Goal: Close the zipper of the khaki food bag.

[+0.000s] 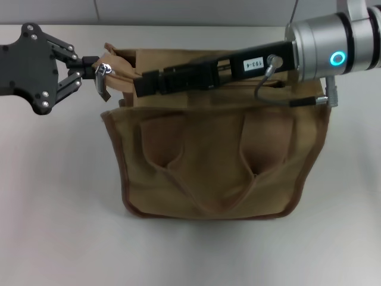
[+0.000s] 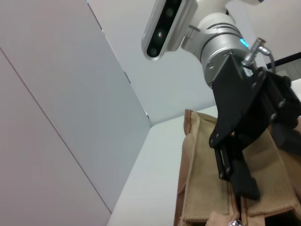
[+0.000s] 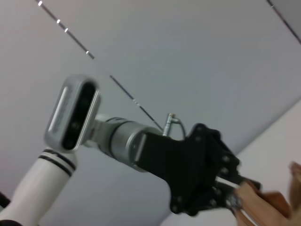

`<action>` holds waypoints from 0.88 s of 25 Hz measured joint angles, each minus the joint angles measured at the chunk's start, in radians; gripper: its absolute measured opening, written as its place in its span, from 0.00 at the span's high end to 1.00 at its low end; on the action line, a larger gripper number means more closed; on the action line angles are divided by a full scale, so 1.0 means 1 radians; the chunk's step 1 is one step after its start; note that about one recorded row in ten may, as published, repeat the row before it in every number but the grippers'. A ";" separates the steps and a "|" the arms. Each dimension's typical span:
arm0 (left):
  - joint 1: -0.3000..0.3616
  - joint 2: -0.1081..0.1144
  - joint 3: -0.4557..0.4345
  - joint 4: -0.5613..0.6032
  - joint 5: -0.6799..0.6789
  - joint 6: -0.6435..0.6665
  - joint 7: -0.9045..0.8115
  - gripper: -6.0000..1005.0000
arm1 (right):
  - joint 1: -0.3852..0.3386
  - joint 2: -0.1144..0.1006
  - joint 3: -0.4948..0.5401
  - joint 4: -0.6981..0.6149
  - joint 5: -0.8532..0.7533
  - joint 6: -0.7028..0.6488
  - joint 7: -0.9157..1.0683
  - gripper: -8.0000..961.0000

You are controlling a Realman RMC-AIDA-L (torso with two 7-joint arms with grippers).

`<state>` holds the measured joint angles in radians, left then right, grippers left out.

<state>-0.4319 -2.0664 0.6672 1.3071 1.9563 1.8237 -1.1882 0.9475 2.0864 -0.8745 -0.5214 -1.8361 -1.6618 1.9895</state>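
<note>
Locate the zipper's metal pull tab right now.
In the head view, the silver pull tab sits at the khaki food bag's top left corner, hanging free beside the left gripper; the right gripper lies just beside it.

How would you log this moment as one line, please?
left gripper: shut on zipper's fabric end, bag's left end | right gripper: over khaki food bag top

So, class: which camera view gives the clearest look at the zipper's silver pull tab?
The head view: the pull tab hangs in plain sight at the left gripper, at the khaki food bag's left end. The left wrist view catches only a glint at its edge; the right wrist view shows only a small metallic glint at the gripper.
</note>
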 joint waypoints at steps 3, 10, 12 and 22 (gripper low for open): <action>-0.003 0.001 0.031 0.064 0.006 -0.005 -0.100 0.95 | -0.029 0.001 -0.030 -0.020 0.068 -0.014 -0.040 0.41; -0.011 0.003 0.089 0.207 0.038 0.001 -0.287 0.95 | -0.066 0.001 -0.103 -0.033 0.149 0.007 -0.133 0.42; -0.007 0.001 0.120 0.251 0.052 0.003 -0.328 0.95 | -0.066 0.001 -0.114 -0.029 0.162 0.013 -0.141 0.42; -0.021 -0.003 0.181 0.319 0.101 -0.035 -0.443 0.95 | -0.064 0.004 -0.223 -0.026 0.234 0.052 -0.151 0.43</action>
<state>-0.4524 -2.0693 0.8480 1.6264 2.0573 1.7885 -1.6312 0.8832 2.0905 -1.0980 -0.5471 -1.6018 -1.6100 1.8387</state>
